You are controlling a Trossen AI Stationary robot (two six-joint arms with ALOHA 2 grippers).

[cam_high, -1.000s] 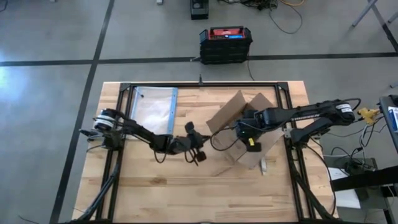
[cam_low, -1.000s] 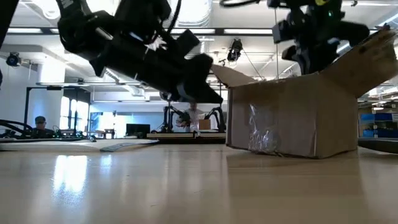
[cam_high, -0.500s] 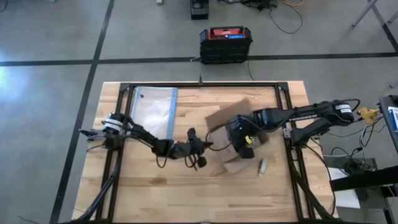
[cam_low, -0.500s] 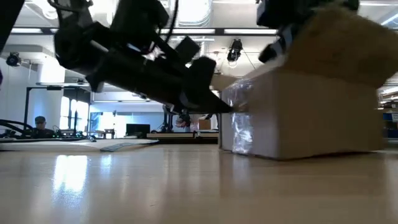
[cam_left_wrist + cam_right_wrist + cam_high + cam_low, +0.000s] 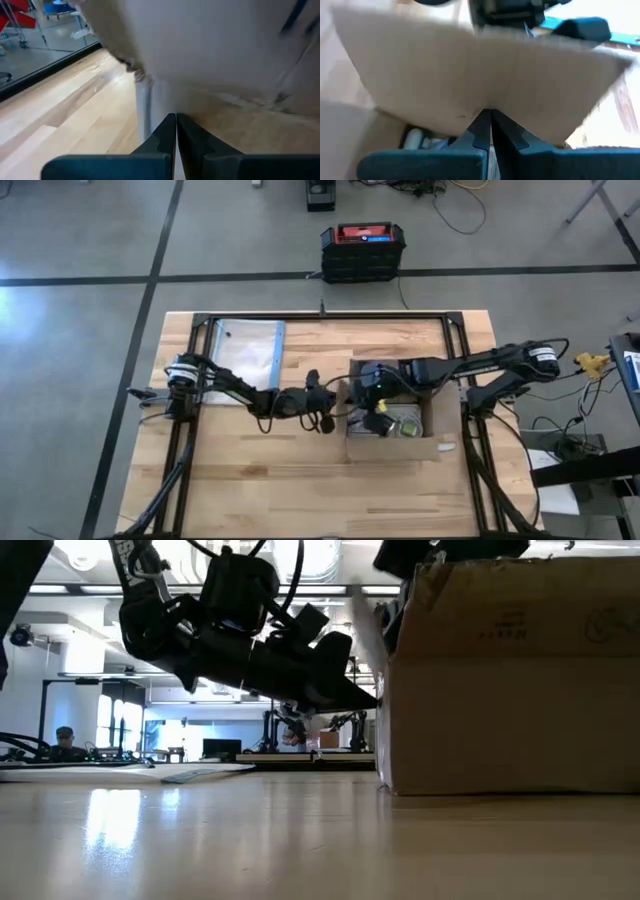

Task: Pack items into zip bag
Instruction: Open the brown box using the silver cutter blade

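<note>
The left arm stretches low across the table toward the right arm, its left gripper (image 5: pixel 322 396) level, fingers (image 5: pixel 162 137) pressed together. The right arm reaches leftward to meet it, the right gripper (image 5: pixel 372 392) with fingertips (image 5: pixel 483 125) closed; the two grippers sit near each other.

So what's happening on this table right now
Both arms are working on the cardboard box at mid-table. The left gripper is at the box's left side with its jaws closed, and the right gripper is pushing against a box flap from above. The box sits upright, open, with items inside. The zip bag lies untouched at the table's back left.
</note>
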